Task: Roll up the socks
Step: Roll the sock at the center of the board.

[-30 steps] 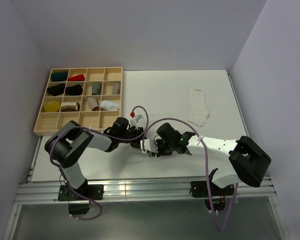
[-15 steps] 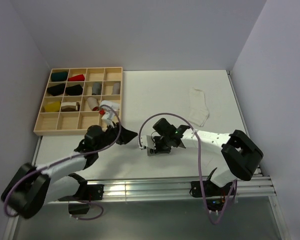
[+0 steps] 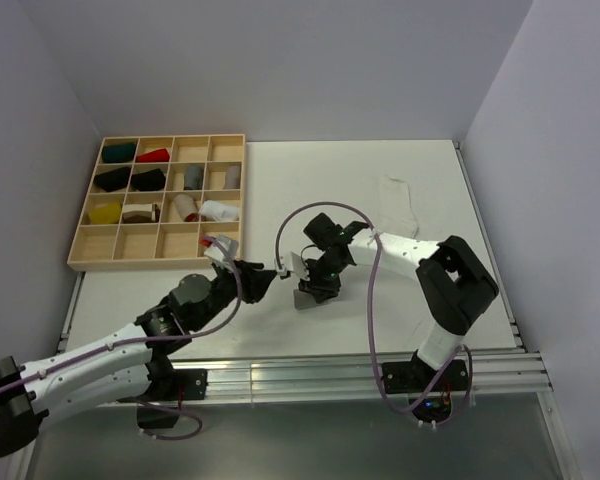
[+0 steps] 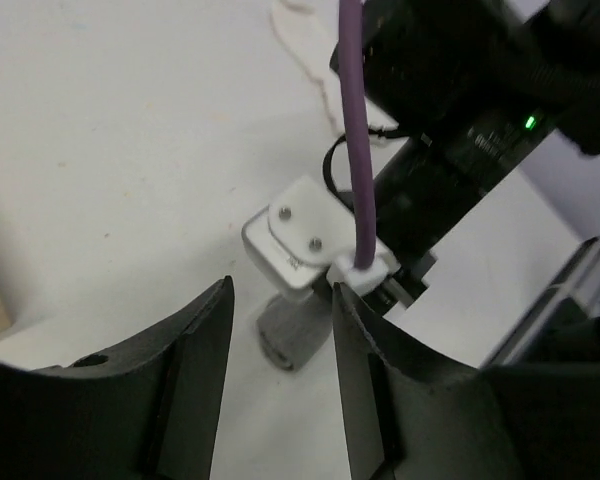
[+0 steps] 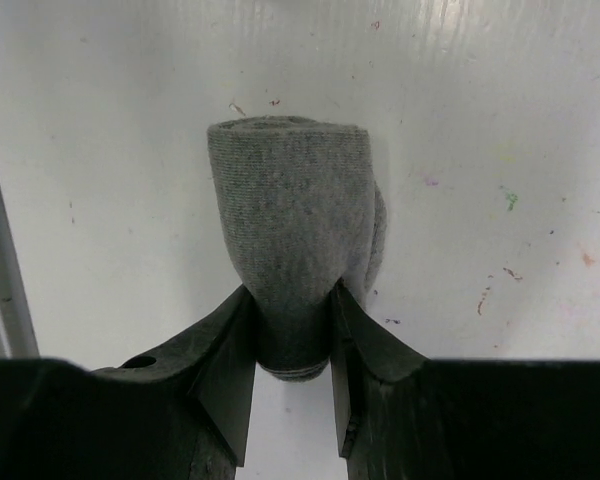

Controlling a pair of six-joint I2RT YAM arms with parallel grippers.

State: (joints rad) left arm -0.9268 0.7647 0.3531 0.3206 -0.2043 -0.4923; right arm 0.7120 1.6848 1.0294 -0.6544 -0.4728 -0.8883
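The right gripper is closed snugly on the soft, knitted grey sock, which is wound into a stubby roll; the fingers pinch only one end, and most of the roll juts out free over the white table; whether it rests on the surface I cannot tell. The left gripper stands partly open with nothing between its jaws, aimed at the roll from just beside the right wrist. The short, plain white sock lies flat and unrolled, well apart toward the far right.

The likeliest failure is the roll springing loose; nothing visibly tucks its outer layer, so letting go or shifting the pinch could let it unwind. A second risk is contact between the arms; the left jaws sit very near the right wrist's white bracket and the purple cable, and a push forward could knock the bracket or snag the cable, tugging the sock askew. A one-ended grip could also let the roll pivot or slip.

Room is tight on the near side; the metal rail runs not far behind the grippers. Bare table opens toward the far side, between the wooden compartment tray on the left and the white sock; the tray is near the left arm but apart from both grippers.
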